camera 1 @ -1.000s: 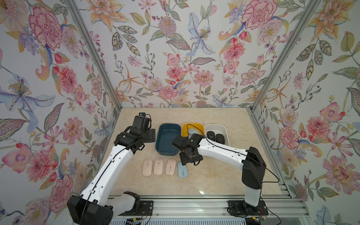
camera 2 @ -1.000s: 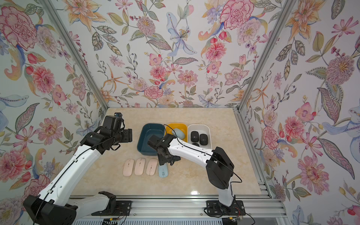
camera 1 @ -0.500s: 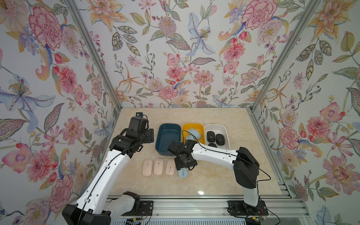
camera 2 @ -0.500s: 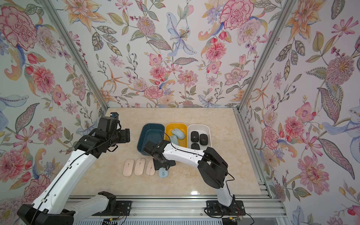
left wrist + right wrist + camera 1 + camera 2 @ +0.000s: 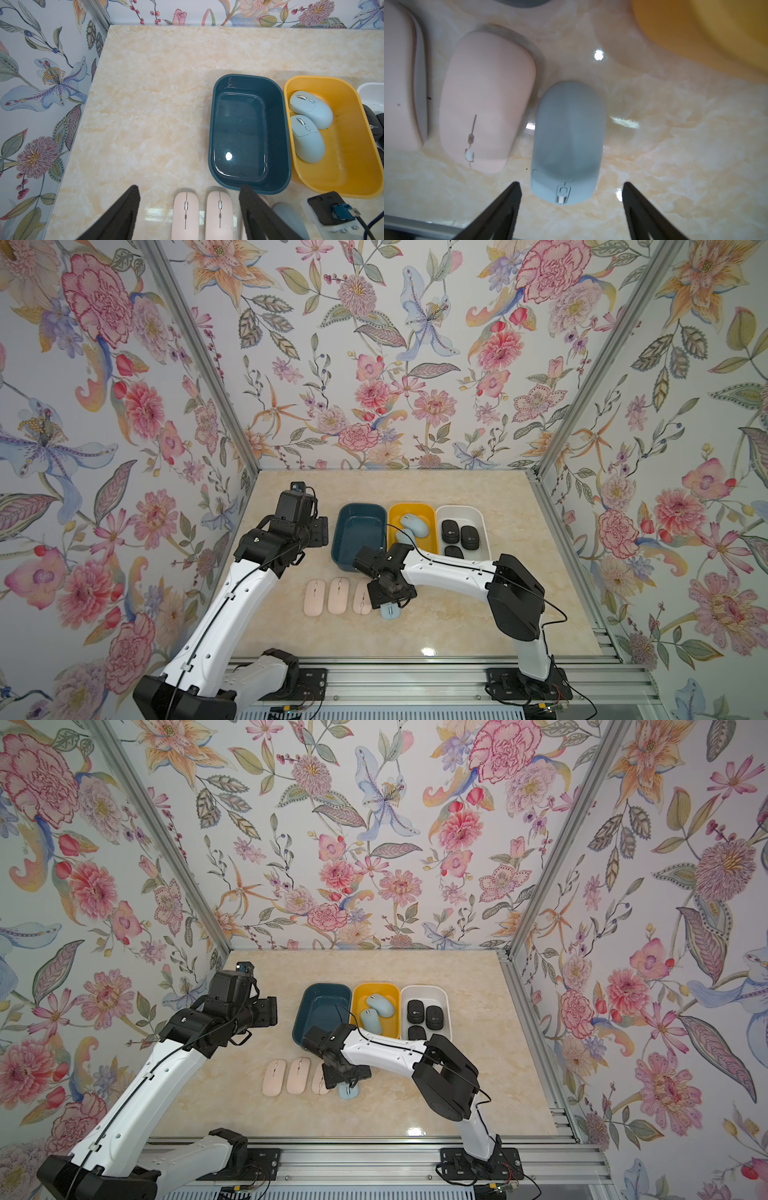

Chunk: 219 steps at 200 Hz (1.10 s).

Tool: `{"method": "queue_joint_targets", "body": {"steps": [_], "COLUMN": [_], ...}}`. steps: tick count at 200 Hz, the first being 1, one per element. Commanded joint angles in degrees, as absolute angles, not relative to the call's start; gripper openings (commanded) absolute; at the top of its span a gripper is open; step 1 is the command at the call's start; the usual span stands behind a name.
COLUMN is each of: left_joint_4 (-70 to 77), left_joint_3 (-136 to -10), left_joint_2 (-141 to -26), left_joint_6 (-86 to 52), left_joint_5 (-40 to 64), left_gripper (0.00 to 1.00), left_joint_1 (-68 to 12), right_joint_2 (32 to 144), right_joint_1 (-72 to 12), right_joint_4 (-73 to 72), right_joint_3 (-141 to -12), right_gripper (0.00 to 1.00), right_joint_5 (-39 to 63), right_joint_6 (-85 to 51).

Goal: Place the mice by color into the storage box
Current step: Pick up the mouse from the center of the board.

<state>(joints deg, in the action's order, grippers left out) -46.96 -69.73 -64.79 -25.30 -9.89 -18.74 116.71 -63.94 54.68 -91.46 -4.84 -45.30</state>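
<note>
Three pale pink mice (image 5: 338, 595) lie in a row on the table, in front of the storage boxes. To their right lies one light blue mouse (image 5: 390, 612). My right gripper (image 5: 390, 600) hangs open just over it. In the right wrist view the mouse (image 5: 566, 141) has its wheel end between the fingertips of the gripper (image 5: 571, 187), untouched. Two light blue mice (image 5: 413, 524) sit in the yellow box (image 5: 411, 506). Three black mice (image 5: 460, 534) are in the white box (image 5: 459, 509). The dark teal box (image 5: 359, 531) is empty. My left gripper (image 5: 318, 531) is open and holds nothing, raised left of that box.
The three boxes stand side by side in the middle of the marble table. Flowered walls with metal posts close in the left, right and back. The right arm's elbow (image 5: 515, 597) reaches over the table's right front part.
My right gripper has moved from the teal box's front edge toward the front and down over the light blue mouse. The left arm has hardly moved.
</note>
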Motion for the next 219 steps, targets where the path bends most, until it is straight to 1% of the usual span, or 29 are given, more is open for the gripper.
{"method": "queue_joint_targets", "body": {"steps": [1,78,163,197,219], "left_joint_4": [-48.2,-48.3,-48.3,-48.3,-48.2], "left_joint_3": [-69.3,-69.3,-69.0,-69.0,-69.0], "left_joint_2": [-63.8,-63.9,-64.0,-64.0,-64.0], "left_joint_6": [-25.5,-25.2,-25.3,-25.4,-25.5], "left_joint_5": [-11.5,-11.6,-11.5,-11.5,-11.5], "left_gripper": [0.79,0.79,0.79,0.79,0.79], "left_joint_1": [-18.2,-18.2,-18.2,-18.2,-18.2], "right_joint_2": [119.0,121.6,123.8,123.7,123.1], "right_joint_1": [-63.9,-63.2,-62.9,-62.9,-63.0], "right_joint_4": [54.4,53.5,52.6,52.5,52.5], "right_joint_3": [-93.0,-93.5,-93.5,-93.2,-92.7], "right_gripper": [0.80,0.80,0.78,0.73,0.65], "right_joint_5": [-4.5,-4.5,-4.3,-4.3,-4.4], "right_joint_6": [-44.7,-44.0,-44.3,-44.3,-44.3]}}
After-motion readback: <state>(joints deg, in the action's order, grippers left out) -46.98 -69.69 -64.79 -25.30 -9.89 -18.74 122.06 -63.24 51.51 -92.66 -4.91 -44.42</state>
